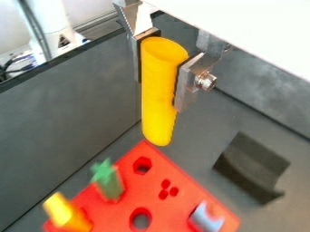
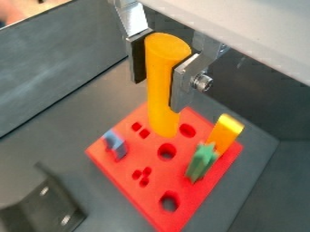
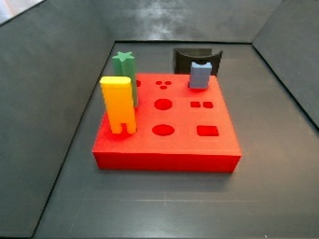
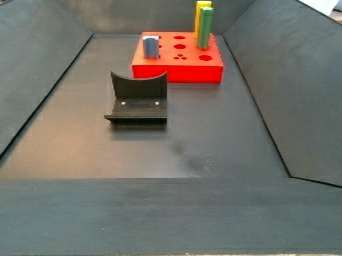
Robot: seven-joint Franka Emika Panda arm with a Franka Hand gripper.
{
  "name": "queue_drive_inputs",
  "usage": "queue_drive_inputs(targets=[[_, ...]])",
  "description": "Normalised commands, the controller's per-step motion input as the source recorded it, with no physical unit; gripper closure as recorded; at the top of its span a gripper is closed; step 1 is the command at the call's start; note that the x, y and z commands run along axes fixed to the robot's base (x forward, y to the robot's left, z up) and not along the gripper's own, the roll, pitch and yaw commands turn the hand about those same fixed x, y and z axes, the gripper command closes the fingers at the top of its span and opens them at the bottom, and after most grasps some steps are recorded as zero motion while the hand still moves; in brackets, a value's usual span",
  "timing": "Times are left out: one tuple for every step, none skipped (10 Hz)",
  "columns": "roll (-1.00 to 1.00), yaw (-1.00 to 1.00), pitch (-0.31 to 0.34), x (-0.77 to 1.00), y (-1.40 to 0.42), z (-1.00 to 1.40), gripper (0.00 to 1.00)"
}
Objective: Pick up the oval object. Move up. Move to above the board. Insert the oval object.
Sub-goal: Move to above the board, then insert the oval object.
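Observation:
My gripper [image 1: 160, 80] is shut on the oval object [image 1: 160, 91], a slim plain orange peg that hangs upright between the silver fingers. Both wrist views show it, also here [image 2: 162, 86] with the gripper [image 2: 161, 74]. The peg's lower end hangs above the red board [image 1: 179, 170] near one edge, clear of its top [image 2: 123, 169]. The board also shows in both side views [image 3: 169, 161] [image 4: 187, 70]. Neither the gripper nor the peg shows in the side views.
On the board stand a green star-topped peg [image 3: 123, 63], a yellow-to-orange block [image 3: 117, 105] and a blue-grey peg [image 3: 200, 75]. The dark fixture [image 4: 136, 98] stands on the floor beside the board. Sloping dark walls enclose the floor.

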Motion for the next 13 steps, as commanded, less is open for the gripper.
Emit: queue_drive_inputs(targets=[[0.0, 0.0, 0.152, 0.2, -1.0, 0.11, 1.0], [0.0, 0.0, 0.155, 0.18, -0.72, 0.09, 1.0], [0.01, 0.01, 0.147, 0.14, -0.46, 0.06, 1.0], [0.01, 0.01, 0.125, 0.1, -0.27, 0.04, 1.0], [0.05, -0.01, 0.0, 0.06, 0.0, -1.0, 1.0], [0.0, -0.17, 0.0, 0.09, 0.02, -1.0, 1.0], [0.04, -0.16, 0.0, 0.14, 0.0, -1.0, 1.0], [0.11, -0.01, 0.0, 0.26, -0.13, -0.99, 1.0], [0.17, 0.1, 0.0, 0.34, -0.33, -0.86, 1.0], [0.22, 0.19, -0.066, 0.22, -0.45, -0.78, 1.0], [0.24, 0.0, -0.154, 0.09, -0.51, -0.73, 1.0], [0.31, -0.05, -0.156, 0.0, -0.57, -0.67, 1.0], [0.33, -0.09, -0.146, 0.0, -0.54, -0.65, 1.0]])
